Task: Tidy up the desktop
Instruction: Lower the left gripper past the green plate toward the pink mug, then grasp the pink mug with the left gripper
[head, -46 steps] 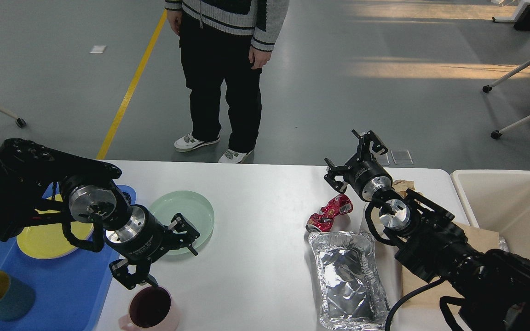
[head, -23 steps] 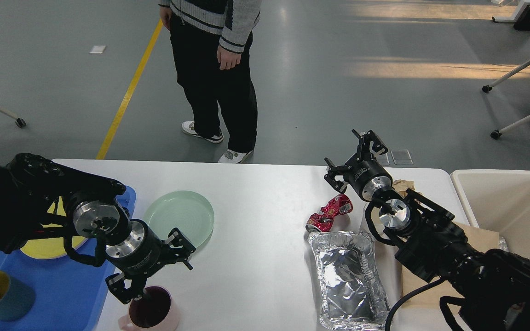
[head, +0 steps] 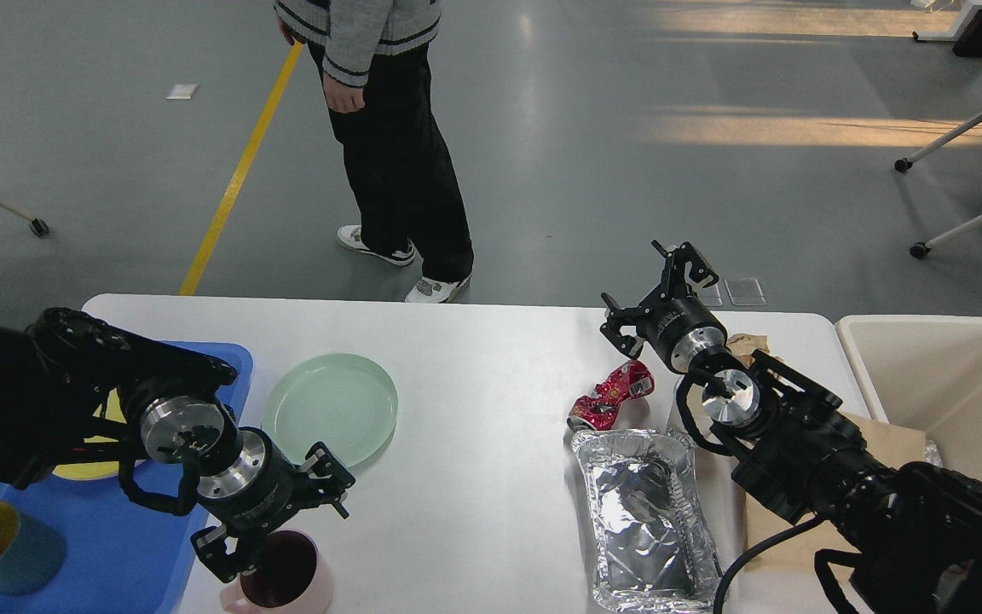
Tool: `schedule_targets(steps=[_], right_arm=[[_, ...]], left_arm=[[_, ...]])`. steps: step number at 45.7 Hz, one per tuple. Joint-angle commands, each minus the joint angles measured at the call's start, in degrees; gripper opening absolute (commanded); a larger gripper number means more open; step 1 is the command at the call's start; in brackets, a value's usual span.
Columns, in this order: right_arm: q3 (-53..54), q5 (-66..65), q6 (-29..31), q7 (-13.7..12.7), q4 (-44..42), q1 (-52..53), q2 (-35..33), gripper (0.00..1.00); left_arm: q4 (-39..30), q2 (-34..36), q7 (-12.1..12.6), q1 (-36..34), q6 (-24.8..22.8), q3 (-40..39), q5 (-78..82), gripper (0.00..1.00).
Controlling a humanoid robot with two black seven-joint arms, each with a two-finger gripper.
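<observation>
Down the middle of the desktop you've got a wide bare strip from far edge to near edge. Your left gripper is spread open right over the pink mug at the near edge, blue tray just beside it, green plate behind. Your right gripper hangs open near the far edge above a crushed red can. The foil pan crowds that arm, with the cream bin off the right end.
</observation>
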Motion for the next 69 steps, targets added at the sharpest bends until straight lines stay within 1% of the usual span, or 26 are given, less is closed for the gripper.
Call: schedule_targets(steps=[1,9,17,27,31,35,37,43,49,54,59,66,69], right_arm=[[0.0,-0.1,0.0,0.0,0.0,0.0,0.0,1.0],[0.0,0.0,0.0,0.0,0.0,0.0,0.0,1.0],[0.0,0.0,0.0,0.0,0.0,0.0,0.0,1.0],[0.0,0.0,0.0,0.0,0.0,0.0,0.0,1.0],[0.0,0.0,0.0,0.0,0.0,-0.1,0.0,1.0],[0.0,0.0,0.0,0.0,0.0,0.0,0.0,1.0],[0.0,0.0,0.0,0.0,0.0,0.0,0.0,1.0],[0.0,0.0,0.0,0.0,0.0,0.0,0.0,1.0],[0.0,0.0,0.0,0.0,0.0,0.0,0.0,1.0],[0.0,-0.1,0.0,0.0,0.0,-0.1,0.0,1.0],[0.0,0.0,0.0,0.0,0.0,0.0,0.0,1.0],[0.0,0.0,0.0,0.0,0.0,0.0,0.0,1.0],[0.0,0.0,0.0,0.0,0.0,-0.1,0.0,1.0]], left_arm=[[0.4,-1.0,0.0,0.6,-0.2,0.0,0.0,0.96],[1.1,-1.8,0.0,1.0,-0.1,-0.2,0.0,0.96],[3.1,-2.5,-0.2,2.8,-0.1,-0.4,-0.1,0.97],[3.4,-2.5,-4.0,4.3,-0.6,-0.4,-0.1,0.96],[3.4,-2.6,-4.3,4.3,-0.6,-0.4,-0.1,0.96],[3.4,-2.6,-4.3,4.2,-0.7,-0.4,0.0,0.93],[3.4,-2.7,-4.3,4.3,-0.7,-0.4,-0.1,0.89],[3.4,-2.9,-4.2,4.5,-0.8,-0.4,0.0,0.73],[3.4,-2.9,-4.1,5.0,-0.8,-0.3,0.0,0.66],[3.3,-2.9,-4.1,5.2,-1.0,-0.3,-0.1,0.55],[3.3,-2.9,-4.0,5.3,-1.2,-0.3,0.0,0.47],[3.1,-2.7,-4.0,5.3,-1.7,-0.4,-0.2,0.32],[3.1,-2.5,-4.0,5.3,-2.7,-0.4,-0.2,0.29]])
